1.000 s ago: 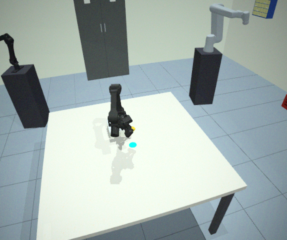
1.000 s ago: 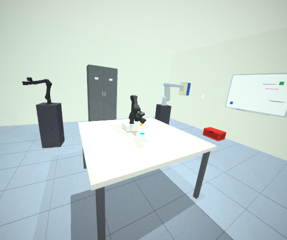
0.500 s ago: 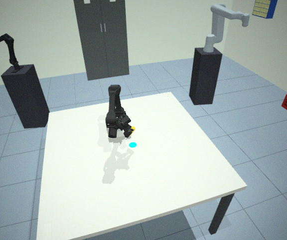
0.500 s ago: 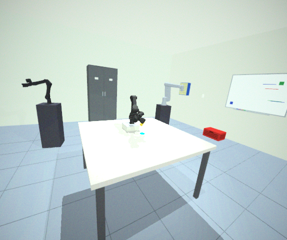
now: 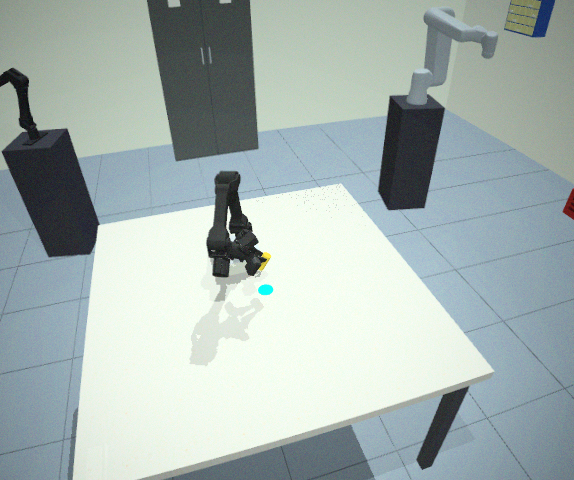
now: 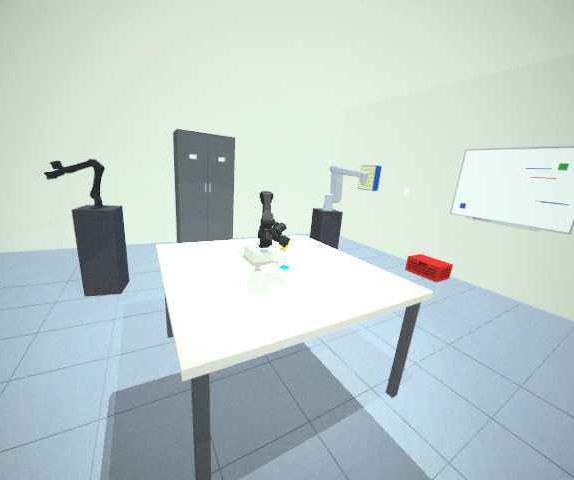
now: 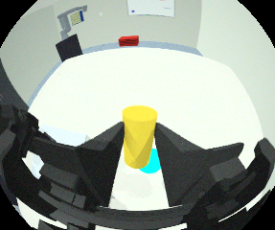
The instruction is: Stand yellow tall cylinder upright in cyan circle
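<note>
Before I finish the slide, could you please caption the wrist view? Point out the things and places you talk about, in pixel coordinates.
The end effector [image 7: 140,126] grips the yellow cylinder [image 7: 138,139], the cyan circle [image 7: 151,163] partly hidden behind it.

White table [image 5: 328,330] [image 6: 297,304] [image 7: 199,86]: cyan circle [image 5: 265,289] [image 6: 284,267] [image 7: 151,165] lies flat on top; pale block [image 6: 260,254] [image 7: 62,135] rests beside it, apart.

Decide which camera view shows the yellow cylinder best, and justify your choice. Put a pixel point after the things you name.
The wrist view: the yellow cylinder [image 5: 265,261] [image 6: 284,247] [image 7: 139,139] appears large there, its end and side visible between the fingers. The top view shows a small, tilted piece beside the arm; the exterior view, only a tiny yellow patch.
</note>
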Robot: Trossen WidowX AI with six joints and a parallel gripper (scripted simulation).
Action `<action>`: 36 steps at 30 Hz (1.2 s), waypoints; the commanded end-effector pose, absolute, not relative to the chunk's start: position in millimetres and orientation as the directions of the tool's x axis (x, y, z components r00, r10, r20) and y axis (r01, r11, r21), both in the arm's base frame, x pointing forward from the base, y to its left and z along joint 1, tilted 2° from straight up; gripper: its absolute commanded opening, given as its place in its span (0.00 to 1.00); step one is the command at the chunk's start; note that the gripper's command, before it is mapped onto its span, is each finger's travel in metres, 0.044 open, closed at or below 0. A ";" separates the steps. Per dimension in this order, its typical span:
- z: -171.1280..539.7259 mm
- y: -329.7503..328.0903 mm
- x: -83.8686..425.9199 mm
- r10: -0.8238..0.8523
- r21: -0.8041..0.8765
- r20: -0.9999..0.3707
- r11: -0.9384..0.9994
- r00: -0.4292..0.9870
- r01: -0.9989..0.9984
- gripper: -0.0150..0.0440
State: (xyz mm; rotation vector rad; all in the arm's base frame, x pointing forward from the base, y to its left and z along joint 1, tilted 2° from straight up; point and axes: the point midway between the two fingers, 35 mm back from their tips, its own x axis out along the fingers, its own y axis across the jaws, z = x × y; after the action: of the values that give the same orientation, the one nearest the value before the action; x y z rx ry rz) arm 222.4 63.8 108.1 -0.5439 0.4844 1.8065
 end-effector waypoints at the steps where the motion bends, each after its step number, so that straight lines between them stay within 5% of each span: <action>1: 108.5 63.5 222.7 0.786 0.049 -0.563 -0.275 -0.254 -0.960 0.43; 36: 118.6 53.3 237.1 0.903 -0.049 -0.411 -0.157 -0.124 -0.986 0.43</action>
State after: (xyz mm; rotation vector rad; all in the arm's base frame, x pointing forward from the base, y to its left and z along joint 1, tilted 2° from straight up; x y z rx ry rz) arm 236.8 53.2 118.3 -0.4090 0.2808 1.6930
